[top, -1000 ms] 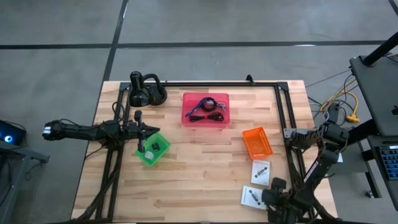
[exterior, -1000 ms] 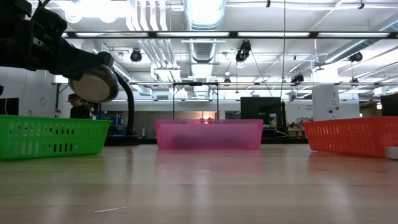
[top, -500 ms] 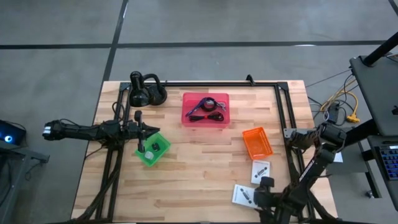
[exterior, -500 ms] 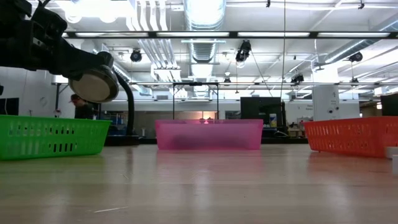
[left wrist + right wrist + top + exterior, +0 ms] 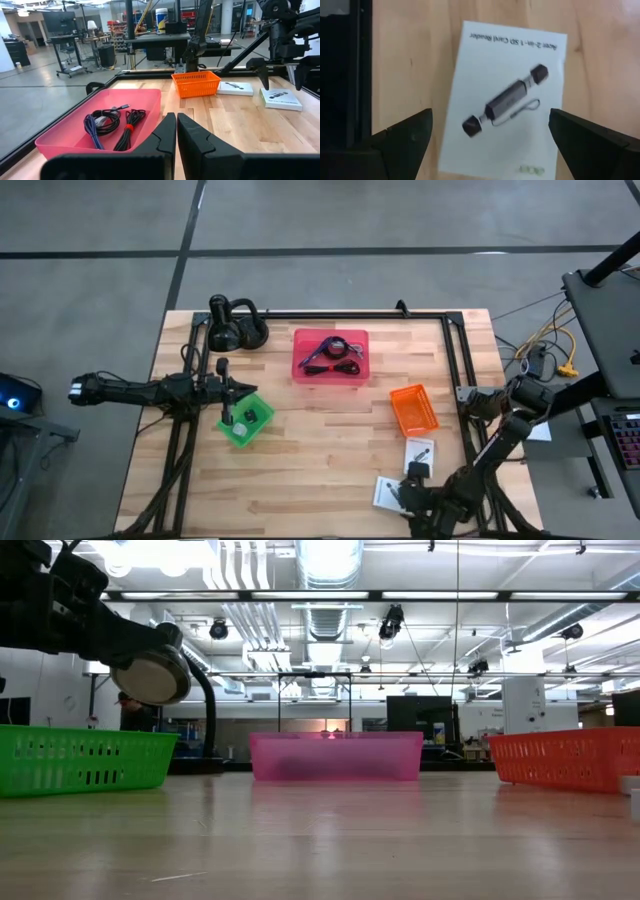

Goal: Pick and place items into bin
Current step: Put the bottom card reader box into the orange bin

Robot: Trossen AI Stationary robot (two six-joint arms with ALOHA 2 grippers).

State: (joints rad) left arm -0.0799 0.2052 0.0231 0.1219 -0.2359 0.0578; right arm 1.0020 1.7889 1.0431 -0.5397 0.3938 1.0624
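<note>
Two white packets [image 5: 420,452] lying lower right of frame on worktop [image 5: 320,470]; right tool [image 5: 412,480] hovering spread wide over the nearer one, arm folding low. Left tool [image 5: 240,392] pressed together beside green bin [image 5: 246,420].

Two flat white packets [image 5: 420,454] [image 5: 390,493] on wood; cables [image 5: 332,354], seemingly coiled, in pink bin [image 5: 304,370].

The pink bin [image 5: 336,756] stands in the middle of the wooden surface [image 5: 320,840], far back. To the left of it is a green basket [image 5: 85,759], to the right an orange basket [image 5: 570,759]. Above the green basket hangs a dark arm [image 5: 75,615].
</note>
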